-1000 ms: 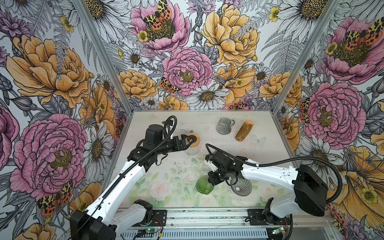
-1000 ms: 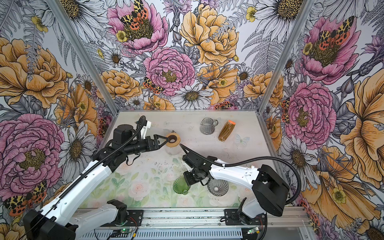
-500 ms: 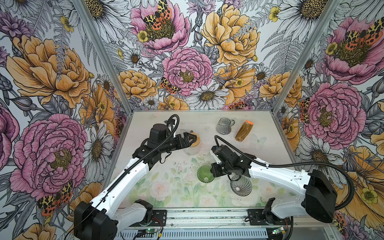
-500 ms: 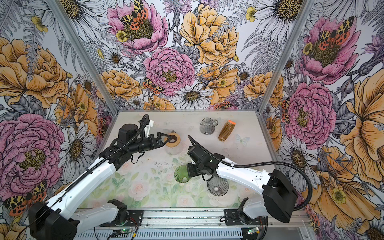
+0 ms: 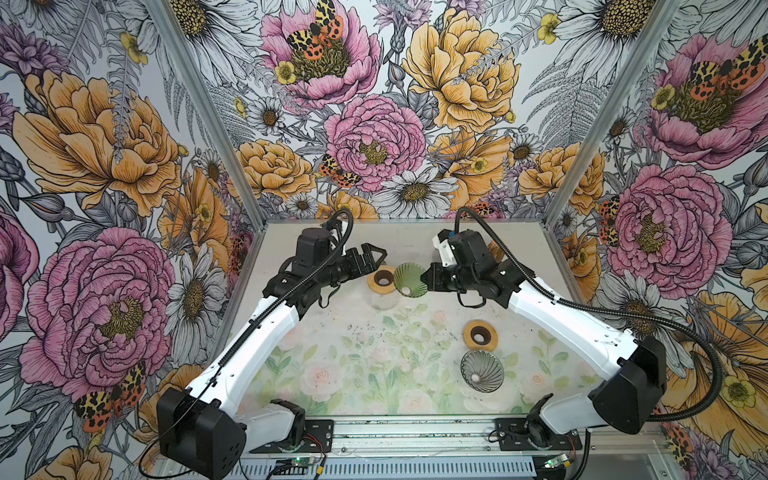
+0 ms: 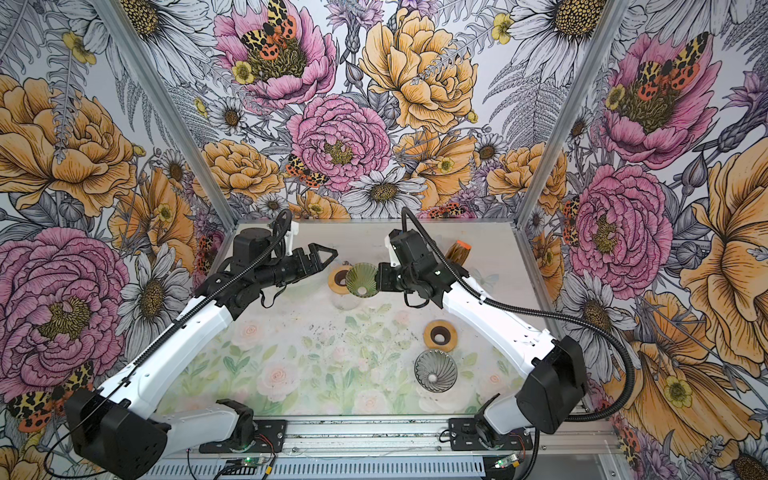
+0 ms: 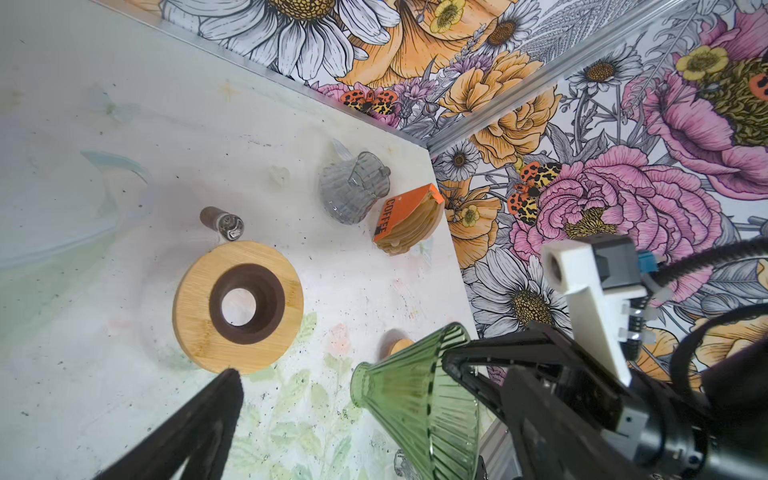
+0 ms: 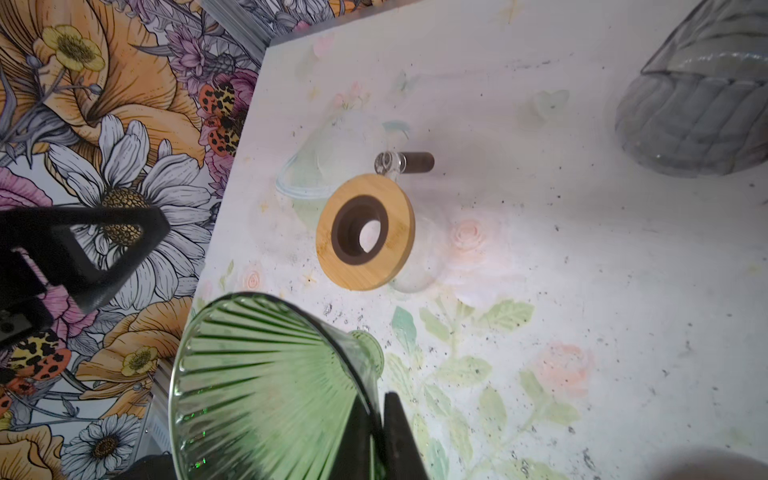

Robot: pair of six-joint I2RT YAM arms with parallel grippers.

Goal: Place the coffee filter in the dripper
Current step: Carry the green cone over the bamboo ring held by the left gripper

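My right gripper (image 5: 426, 280) (image 8: 380, 415) is shut on the rim wall of a green ribbed glass dripper (image 5: 409, 280) (image 6: 362, 280) (image 8: 266, 382). It holds the dripper tilted in the air beside a wooden ring (image 5: 381, 277) (image 7: 237, 307) that sits on a clear glass carafe (image 5: 384, 298). The coffee filters (image 6: 457, 252) (image 7: 409, 220) stand as a brown stack in an orange "COFFEE" holder at the back right, with no gripper on them. My left gripper (image 5: 376, 262) (image 6: 328, 259) hovers open and empty just left of the ring.
A grey glass pitcher (image 7: 355, 193) (image 8: 698, 108) stands next to the filter holder. A second wooden ring (image 5: 481, 334) and a grey ribbed dripper (image 5: 482, 370) lie at the front right. Flowered walls close in three sides.
My right gripper has carried the green dripper from the front middle up and back, to beside the ring on the carafe. The left gripper has stayed open and shifted slightly.
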